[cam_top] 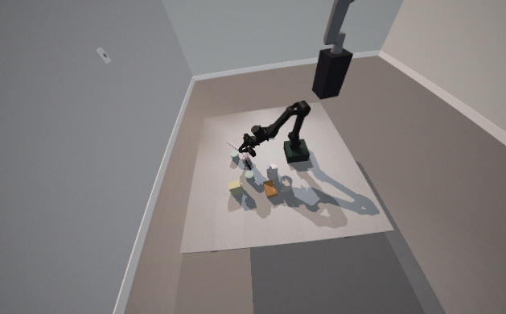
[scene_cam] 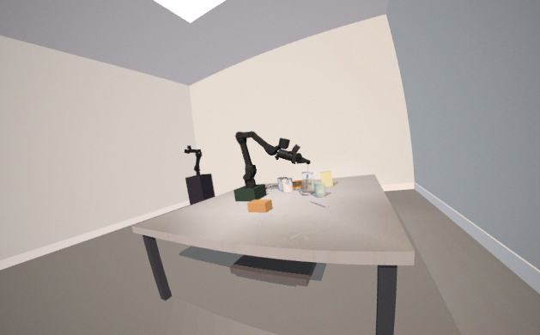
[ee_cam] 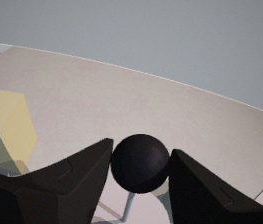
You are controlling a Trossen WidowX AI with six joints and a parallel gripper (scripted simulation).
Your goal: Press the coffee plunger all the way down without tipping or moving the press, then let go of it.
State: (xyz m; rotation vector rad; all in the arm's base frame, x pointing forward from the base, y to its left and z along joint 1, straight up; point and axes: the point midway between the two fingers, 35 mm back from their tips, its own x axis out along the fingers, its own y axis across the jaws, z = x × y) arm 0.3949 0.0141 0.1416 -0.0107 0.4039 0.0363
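The coffee press [scene_cam: 307, 182] [cam_top: 248, 163] is a clear glass cylinder standing upright on the table [scene_cam: 350, 228] [cam_top: 215, 225]. Its plunger rod rises to a round black knob [ee_cam: 139, 163] [scene_cam: 307, 162]. My gripper [ee_cam: 142, 152] [scene_cam: 306, 161] [cam_top: 249, 152] is shut on the plunger knob, one dark finger on each side of it, well above the glass body. In the wrist view the press body below the knob is mostly hidden by my fingers.
A pale green cup [scene_cam: 319, 189] [cam_top: 249, 175] and another [cam_top: 234, 154] stand by the press. A yellow block [scene_cam: 326, 178] [cam_top: 235, 186] [ee_cam: 9, 125], a white mug [scene_cam: 287, 185] [cam_top: 272, 171], an orange box [scene_cam: 259, 205] [cam_top: 270, 188] and a thin purple stick [scene_cam: 318, 204] lie around. The arm's green base [scene_cam: 250, 192] [cam_top: 296, 150] stands behind.
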